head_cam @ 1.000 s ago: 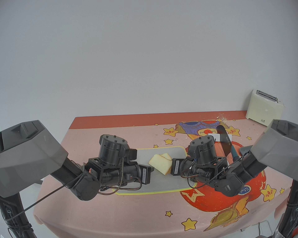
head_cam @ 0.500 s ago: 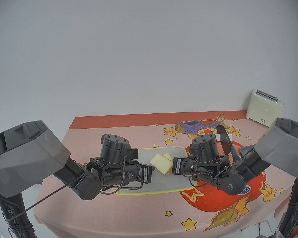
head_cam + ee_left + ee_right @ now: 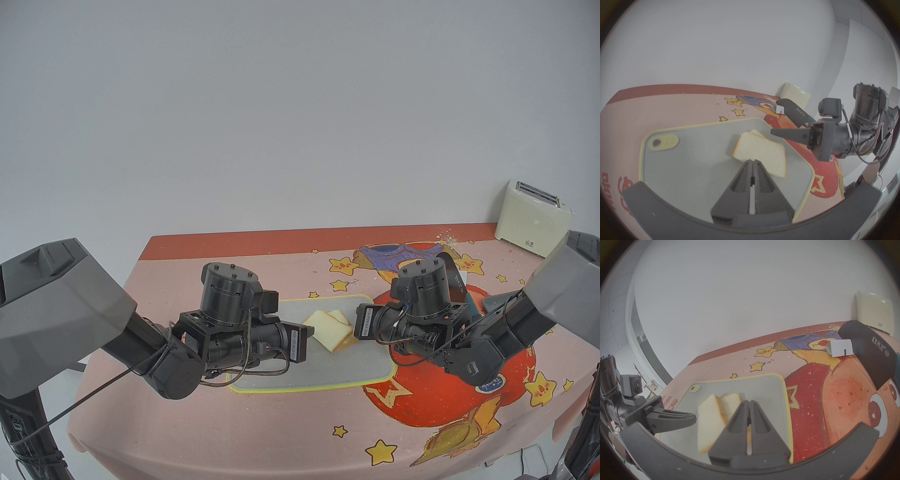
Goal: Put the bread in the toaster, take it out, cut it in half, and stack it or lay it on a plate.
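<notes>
Left fingers [image 3: 740, 187], right fingers [image 3: 737, 424]: both closed.

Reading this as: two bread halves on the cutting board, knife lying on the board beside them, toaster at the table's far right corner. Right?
Not quite. The knife lies off the cutting board, on the tablecloth to the board's right, as the right wrist view shows. The bread halves are on the board, and the toaster stands at the far right corner.

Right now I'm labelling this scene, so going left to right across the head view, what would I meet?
left gripper → bread → right gripper → knife → toaster. The cutting board spans several of these, so it is left out.
</notes>
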Robot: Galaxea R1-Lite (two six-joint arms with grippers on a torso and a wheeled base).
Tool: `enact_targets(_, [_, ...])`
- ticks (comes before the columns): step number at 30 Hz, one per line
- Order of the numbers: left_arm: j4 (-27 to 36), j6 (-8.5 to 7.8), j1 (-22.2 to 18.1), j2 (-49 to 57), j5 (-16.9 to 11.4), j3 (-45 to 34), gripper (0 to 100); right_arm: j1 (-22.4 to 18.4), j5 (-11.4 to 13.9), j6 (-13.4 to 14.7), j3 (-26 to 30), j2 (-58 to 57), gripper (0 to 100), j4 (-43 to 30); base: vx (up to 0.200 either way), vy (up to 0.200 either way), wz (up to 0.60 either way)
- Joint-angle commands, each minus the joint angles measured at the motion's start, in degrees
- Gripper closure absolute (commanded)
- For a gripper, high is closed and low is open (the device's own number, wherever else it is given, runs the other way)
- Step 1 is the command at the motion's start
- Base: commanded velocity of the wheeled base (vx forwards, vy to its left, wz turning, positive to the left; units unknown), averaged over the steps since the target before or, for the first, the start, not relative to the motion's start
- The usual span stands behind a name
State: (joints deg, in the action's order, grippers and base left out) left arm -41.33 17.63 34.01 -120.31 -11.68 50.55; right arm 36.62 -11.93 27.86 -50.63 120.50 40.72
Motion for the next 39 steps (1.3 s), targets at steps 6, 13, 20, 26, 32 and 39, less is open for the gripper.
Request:
enact_targets(6, [0.1,0.04,-0.1,0.1,0.1,-2.7,100,-0.1,0.0,0.0,-0.1,-0.1,100,0.1,0.000,0.000,0.00])
enact_targets(13, [0.1,0.04,0.0,-0.7,0.1,0.4,100,0.0,0.0,0.0,0.0,-0.1,100,0.1,0.000,0.000,0.00])
enact_targets(20, [0.1,0.04,0.0,-3.4,0.1,2.3,100,0.1,0.0,0.1,0.1,-0.1,100,0.1,0.000,0.000,0.00])
enact_targets(26, [-0.3,0.13,0.1,-3.4,0.1,3.2,100,0.1,0.0,0.1,0.1,0.0,100,0.1,0.000,0.000,0.00])
enact_targets(32, [-0.4,0.21,0.5,-2.6,0.0,3.2,100,0.1,0.0,0.0,0.1,0.0,100,0.1,0.000,0.000,0.00])
enact_targets(39, [-1.3,0.30,0.7,-2.3,-0.1,3.2,100,0.1,0.0,0.0,0.1,0.0,100,0.1,0.000,0.000,0.00])
